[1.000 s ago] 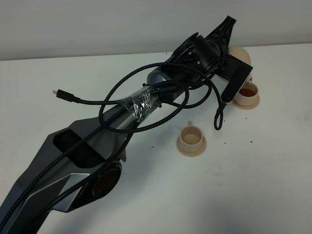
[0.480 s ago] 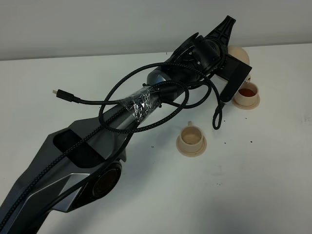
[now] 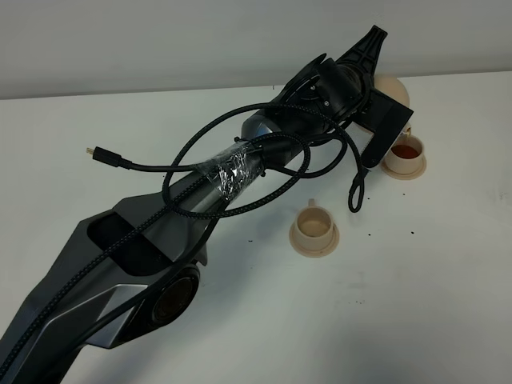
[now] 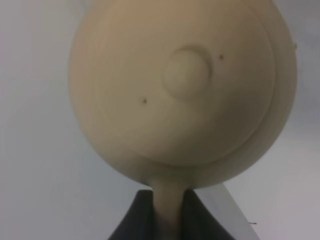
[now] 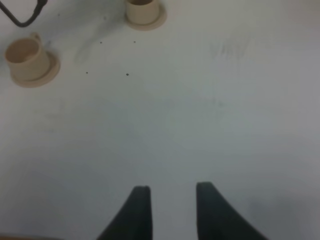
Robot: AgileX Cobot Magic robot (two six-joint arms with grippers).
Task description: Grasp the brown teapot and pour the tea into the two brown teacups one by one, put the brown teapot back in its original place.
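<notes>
Pale tan glazed ceramic made the squat round teapot (image 4: 180,95) a hard, smooth, brittle load, probably heavy with liquid and apt to swing or slip in a loose hold. Its thin loop handle (image 4: 167,200) looked the only sound place to take it. That handle was pinched between the dark fingers (image 4: 131,225) of the left hand (image 4: 167,217), which was closed firmly on it. The pot hung tilted above the farther small tan cup (image 3: 405,154) on its saucer, which held reddish-brown tea. The nearer small tan cup (image 3: 314,227), also on a saucer, looked empty. The right hand (image 5: 170,210) hovered over the white surface (image 3: 432,280), its fingers parted and holding nothing. In the high view the black arm and its looped braided cable (image 3: 264,172) covered most of the pot. The spout could not be made out, nor whether tea was running. The wide saucer meant for the pot showed in no view.
</notes>
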